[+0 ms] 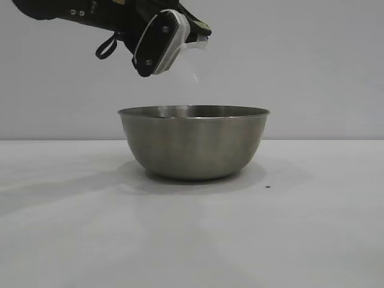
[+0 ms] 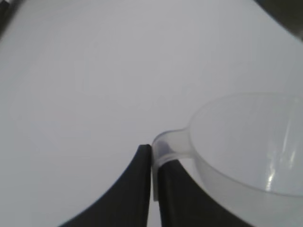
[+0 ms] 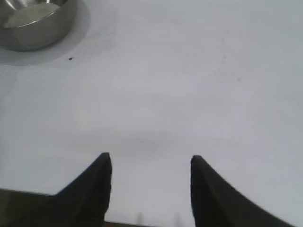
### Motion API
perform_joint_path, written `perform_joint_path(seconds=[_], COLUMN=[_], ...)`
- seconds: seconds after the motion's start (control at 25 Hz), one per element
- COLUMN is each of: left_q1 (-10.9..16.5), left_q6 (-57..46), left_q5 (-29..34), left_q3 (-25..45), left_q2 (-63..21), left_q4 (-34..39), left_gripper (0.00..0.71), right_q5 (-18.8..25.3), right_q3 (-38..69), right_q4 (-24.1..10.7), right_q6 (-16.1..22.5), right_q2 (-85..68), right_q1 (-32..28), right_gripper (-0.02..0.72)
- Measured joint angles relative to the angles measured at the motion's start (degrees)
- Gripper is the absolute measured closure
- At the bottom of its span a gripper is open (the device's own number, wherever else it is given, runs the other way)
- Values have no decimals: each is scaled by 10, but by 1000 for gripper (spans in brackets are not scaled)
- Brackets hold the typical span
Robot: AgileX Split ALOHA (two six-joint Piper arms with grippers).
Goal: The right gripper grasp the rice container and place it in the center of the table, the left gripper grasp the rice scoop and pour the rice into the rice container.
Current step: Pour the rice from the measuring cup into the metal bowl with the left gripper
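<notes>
The rice container (image 1: 193, 141), a large steel bowl, stands on the white table (image 1: 72, 228) at the middle of the exterior view. White rice (image 3: 29, 14) lies inside it in the right wrist view. My left gripper (image 2: 154, 163) is shut on the flat handle of the rice scoop (image 2: 246, 142), a clear plastic cup held tilted just above the bowl's rim (image 1: 191, 67). Whether rice is left in the scoop cannot be told. My right gripper (image 3: 150, 161) hangs open over bare table, well away from the bowl (image 3: 33, 23), with nothing between its fingers.
A tiny dark speck (image 1: 267, 186) marks the table just right of the bowl. The left arm's wrist (image 1: 159, 42) reaches in from the upper left of the exterior view. White tabletop surrounds the bowl on all sides.
</notes>
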Motion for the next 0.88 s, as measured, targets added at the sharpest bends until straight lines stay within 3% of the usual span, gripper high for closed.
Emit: perform_joint_path(seconds=[0.24,0.52,0.72,0.88], left_q1=[0,0,0,0], left_q6=[-277,-601,-754,-790], left_q5=[0,-31,-32,-23], left_q3=[0,0,0,0], left_q2=[0,0,0,0], left_q4=[-13,-131,-222,-321], left_gripper=[710,710,710,710], right_q5=[0,0,0,0], right_q3=[0,0,0,0], right_q4=[0,0,0,0], right_q6=[0,0,0,0], right_q2=[0,0,0,0], right_q1=[0,0,0,0], right_gripper=[376,376,376,376])
